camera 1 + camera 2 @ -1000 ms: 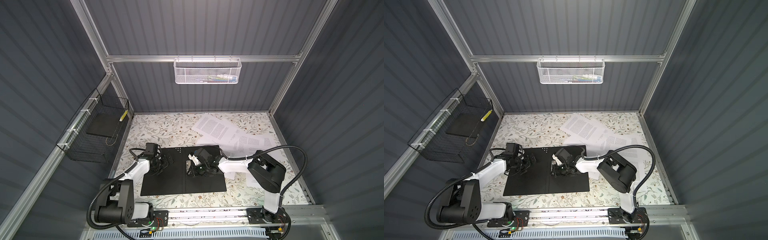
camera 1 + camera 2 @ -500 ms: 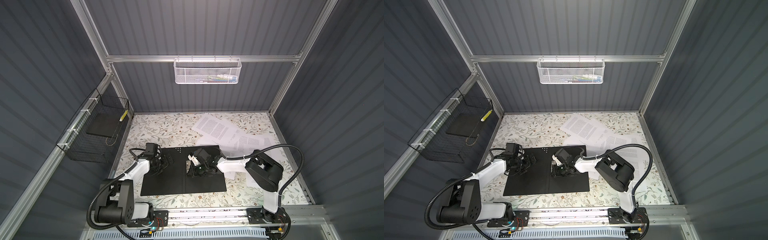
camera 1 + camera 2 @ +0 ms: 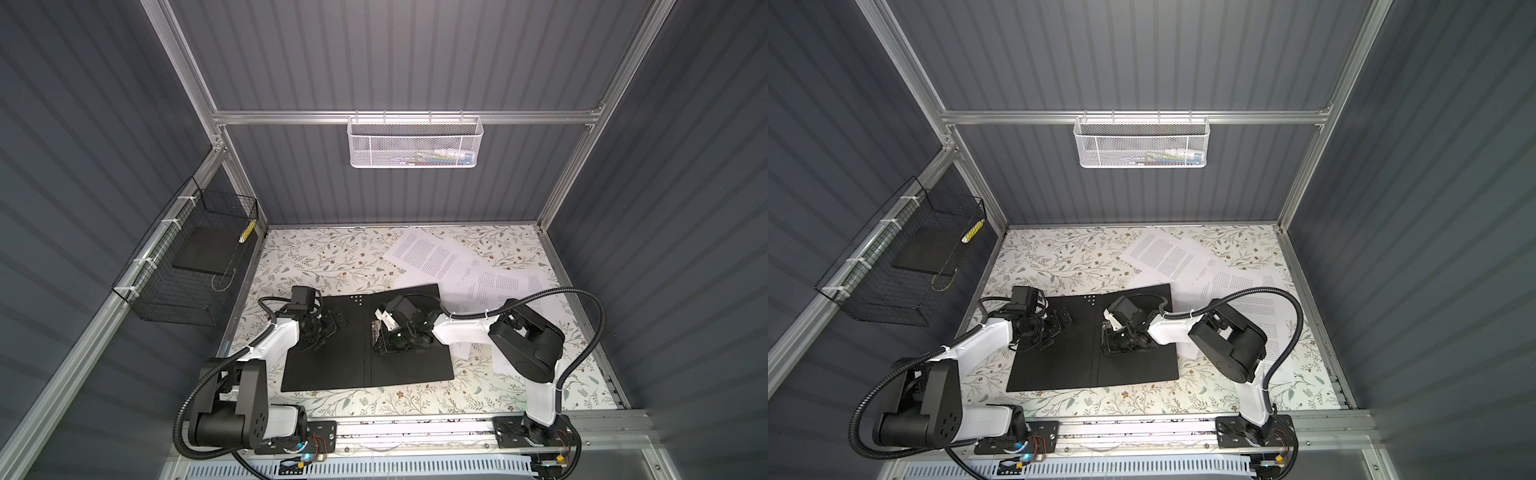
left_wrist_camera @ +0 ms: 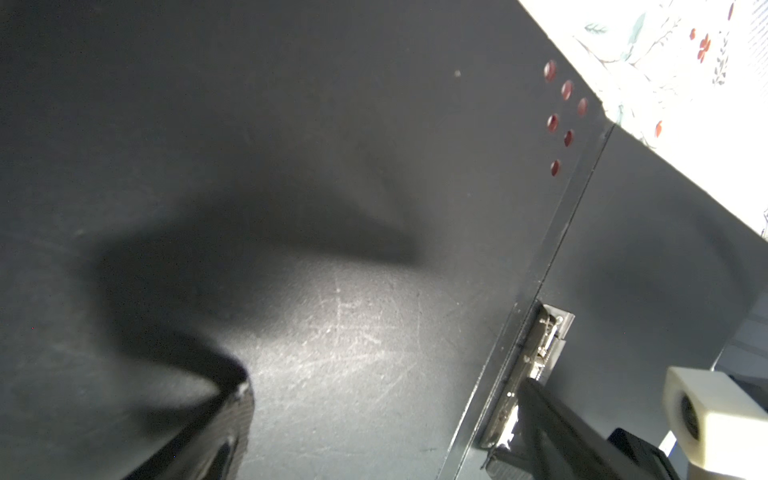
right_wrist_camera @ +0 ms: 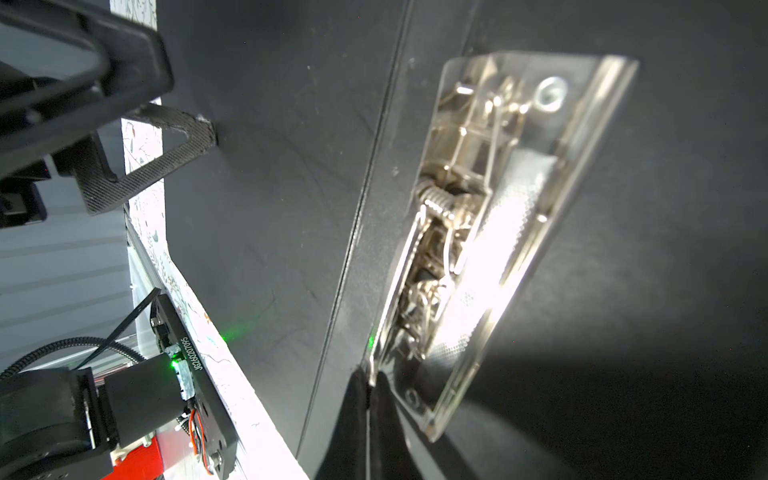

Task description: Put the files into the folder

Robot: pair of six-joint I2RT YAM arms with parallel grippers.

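The folder (image 3: 332,361) (image 3: 1067,365) lies open on the table, black inside up, its right half lifted a little. Its metal clip (image 5: 478,249) (image 4: 544,340) sits just right of the spine. My right gripper (image 3: 380,336) (image 3: 1108,336) (image 5: 370,380) is shut, its tips pinching the near end of the clip's lever. Over the folder's left half my left gripper (image 3: 328,330) (image 3: 1057,328) (image 4: 384,386) stands open, fingertips down on the black surface with nothing between them. The files (image 3: 428,253) (image 3: 1163,253), white printed sheets, lie scattered behind and right of the folder, partly under my right arm.
A white mesh basket (image 3: 415,141) hangs on the back wall. On the left wall a black wire basket (image 3: 187,266) holds a dark flat slab (image 3: 205,249). The floral table top (image 3: 324,257) reaches from the folder to the back wall.
My right gripper's jaws have closed together on the clip's lever, and that arm's elbow has shifted slightly left. The folder's right half has risen slightly; the left arm has not moved.
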